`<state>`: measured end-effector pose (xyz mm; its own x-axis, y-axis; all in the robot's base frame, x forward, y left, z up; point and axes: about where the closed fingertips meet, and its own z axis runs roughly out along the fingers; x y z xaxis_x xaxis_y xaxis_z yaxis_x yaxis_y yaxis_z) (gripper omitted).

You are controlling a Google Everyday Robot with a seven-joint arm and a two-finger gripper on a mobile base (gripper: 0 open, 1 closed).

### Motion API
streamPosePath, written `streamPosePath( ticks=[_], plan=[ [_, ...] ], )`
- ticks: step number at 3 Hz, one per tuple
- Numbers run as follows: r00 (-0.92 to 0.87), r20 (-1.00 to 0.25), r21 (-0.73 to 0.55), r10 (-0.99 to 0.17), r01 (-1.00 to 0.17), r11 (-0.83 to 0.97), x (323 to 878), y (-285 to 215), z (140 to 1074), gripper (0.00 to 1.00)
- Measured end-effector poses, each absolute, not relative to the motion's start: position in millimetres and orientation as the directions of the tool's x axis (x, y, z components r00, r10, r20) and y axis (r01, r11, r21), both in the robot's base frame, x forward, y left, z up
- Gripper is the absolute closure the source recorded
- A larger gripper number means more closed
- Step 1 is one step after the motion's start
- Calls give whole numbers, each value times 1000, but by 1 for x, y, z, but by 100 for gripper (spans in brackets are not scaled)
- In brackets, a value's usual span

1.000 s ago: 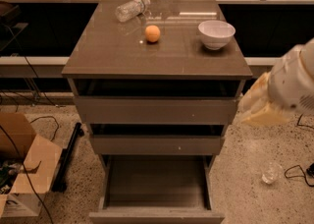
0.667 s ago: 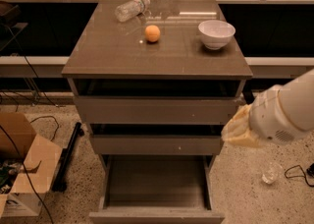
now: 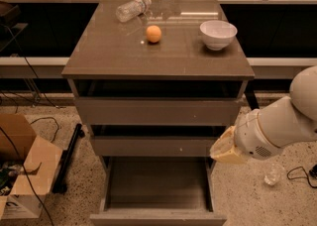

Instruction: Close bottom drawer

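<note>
The bottom drawer (image 3: 157, 184) of the grey-brown cabinet is pulled far out toward me. Its flat grey floor is bare and its plain front (image 3: 157, 218) sits at the lower edge of the view. Above it are the middle drawer front (image 3: 153, 146) and the taller top drawer front (image 3: 156, 111), both slightly out. My gripper (image 3: 227, 147), a tan piece at the end of a white arm (image 3: 277, 128), hangs at the cabinet's right side. It is level with the middle drawer and above the open drawer's right rear corner.
On the cabinet top (image 3: 114, 51) are an orange (image 3: 153, 33), a white bowl (image 3: 218, 33) and a clear bottle (image 3: 132, 9) lying on its side. A cardboard box (image 3: 25, 170) and cables are on the floor at left. A clear cup (image 3: 273, 174) is on the floor at right.
My arm and gripper have moved left and down, from beside the top drawer to the cabinet's right side at middle-drawer height. The drawers have not moved.
</note>
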<state>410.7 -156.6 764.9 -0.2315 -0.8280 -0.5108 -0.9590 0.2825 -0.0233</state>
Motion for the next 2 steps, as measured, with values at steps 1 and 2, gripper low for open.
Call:
streamPosePath(
  ticks=[1, 2],
  plan=[
    [-216, -489, -37, -845, -963, 267, 415, -151, 752, 100],
    [-194, -508, -52, -839, -966, 254, 420, -139, 721, 100]
  ],
)
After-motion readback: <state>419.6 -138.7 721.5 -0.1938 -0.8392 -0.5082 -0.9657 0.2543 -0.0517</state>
